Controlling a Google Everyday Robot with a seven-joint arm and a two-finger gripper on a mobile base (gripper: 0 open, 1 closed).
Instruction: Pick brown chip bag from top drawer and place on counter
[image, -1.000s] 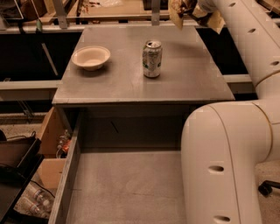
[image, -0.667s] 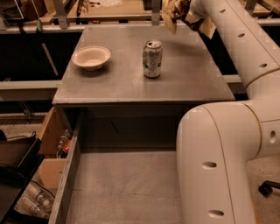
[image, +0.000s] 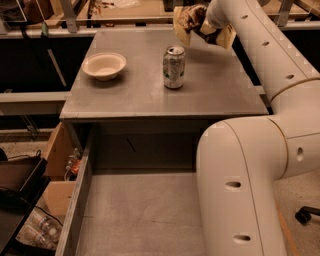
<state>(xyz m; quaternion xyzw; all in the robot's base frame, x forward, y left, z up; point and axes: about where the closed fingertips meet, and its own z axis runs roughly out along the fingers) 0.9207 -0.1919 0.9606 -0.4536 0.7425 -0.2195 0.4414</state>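
Note:
My gripper (image: 202, 25) is at the far right of the counter (image: 145, 85), starting to open around the brown chip bag (image: 187, 21). It holds the crinkly dark-brown bag just above the back of the tabletop, behind the soda can. The gripper's right finger also shows past the wrist. The top drawer (image: 135, 215) is pulled out below the counter's front edge, and its visible floor is bare. My white arm covers the drawer's right part.
A silver-green soda can (image: 173, 67) stands mid-counter. A cream bowl (image: 104, 65) sits at the left. A cardboard box with bottles (image: 62, 170) is left of the drawer. A wooden workbench (image: 135, 10) lies behind the counter.
My gripper has moved left and slightly down with the chip bag, now nearer the soda can at the counter's back.

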